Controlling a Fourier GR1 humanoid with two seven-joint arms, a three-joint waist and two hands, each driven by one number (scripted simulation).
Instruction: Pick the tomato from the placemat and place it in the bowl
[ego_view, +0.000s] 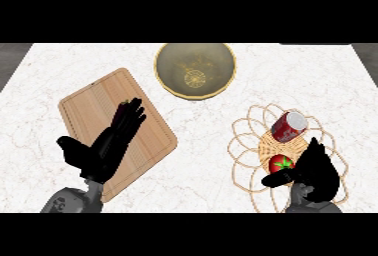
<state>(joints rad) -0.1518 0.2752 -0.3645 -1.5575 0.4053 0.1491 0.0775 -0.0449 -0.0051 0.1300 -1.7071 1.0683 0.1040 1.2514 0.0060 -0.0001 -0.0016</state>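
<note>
One tomato (280, 163), one can (288, 126), one placemat (251, 131), one bowl (195, 70), one cutting board (103, 107) and two hands are counted; a small item, possibly, is glimpsed behind the left hand (111, 142).

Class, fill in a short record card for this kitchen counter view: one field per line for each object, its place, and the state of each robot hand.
bowl: far centre of the counter, empty
cutting board: left, lying at an angle
placemat: right, woven, round
can: red, standing on the placemat
tomato: on the placemat, nearer than the can
left hand: open, over the cutting board
right hand: at the tomato, thumb beside it, not yet lifted
</note>
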